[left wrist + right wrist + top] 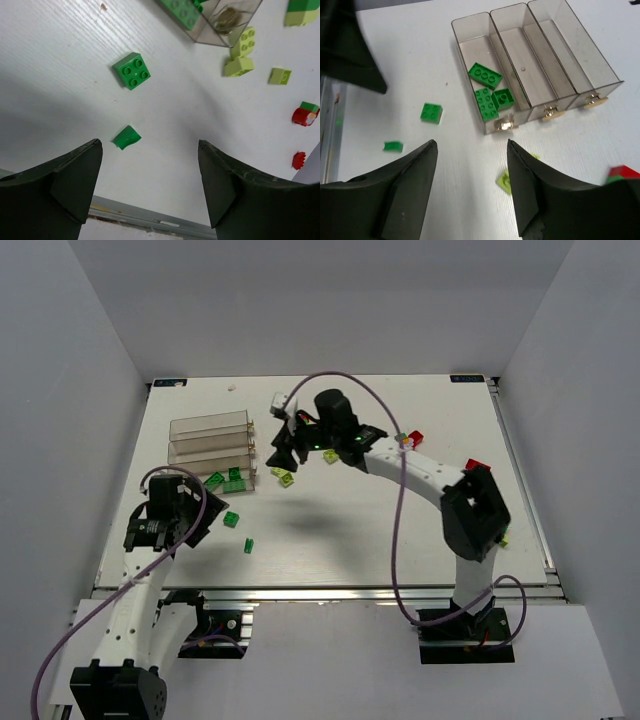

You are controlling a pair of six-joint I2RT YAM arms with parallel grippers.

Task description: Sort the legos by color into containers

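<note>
Your left claw (150,145) hangs wide, empty, near the table's front edge (140,216), a loose green brick (131,70) ahead. Your right claw (471,145) gapes empty beside the tray (470,18), three green bricks (485,76) in its end compartment.

No legible text, no labels, no numbers, no signs

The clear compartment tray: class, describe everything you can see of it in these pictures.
The tray is smoky, see-through plastic, made of three long, narrow compartments side by side, open on top. Each has a small brass-coloured round fitting at one end. It lies flat on the white table. One outer compartment holds three dark green bricks near the fitting end; the other two look empty.
</note>
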